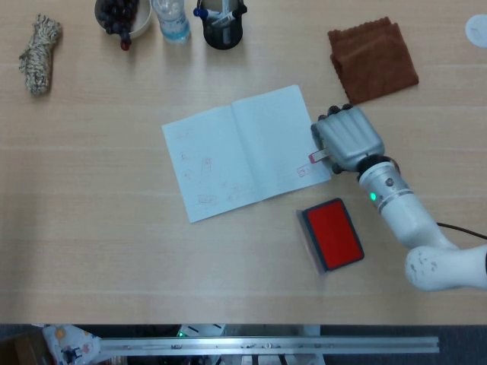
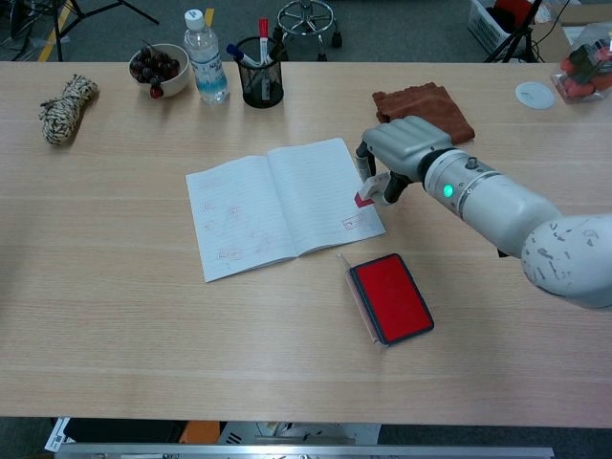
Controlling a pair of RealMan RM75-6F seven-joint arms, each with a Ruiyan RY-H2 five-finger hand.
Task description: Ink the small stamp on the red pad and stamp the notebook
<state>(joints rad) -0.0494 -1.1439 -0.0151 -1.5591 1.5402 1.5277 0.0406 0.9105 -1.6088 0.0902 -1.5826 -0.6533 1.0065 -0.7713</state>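
An open notebook lies mid-table with several faint red stamp marks on its left page. A fresh red mark shows near the right page's lower corner. My right hand hangs at the notebook's right edge, lifted above it, and holds the small stamp, whose red face shows under the fingers. The red ink pad lies open in front of the notebook. My left hand is in neither view.
A brown cloth lies behind my right hand. Along the back stand a pen cup, a water bottle and a bowl of dark fruit. A rope bundle sits far left. A white disc lies far right.
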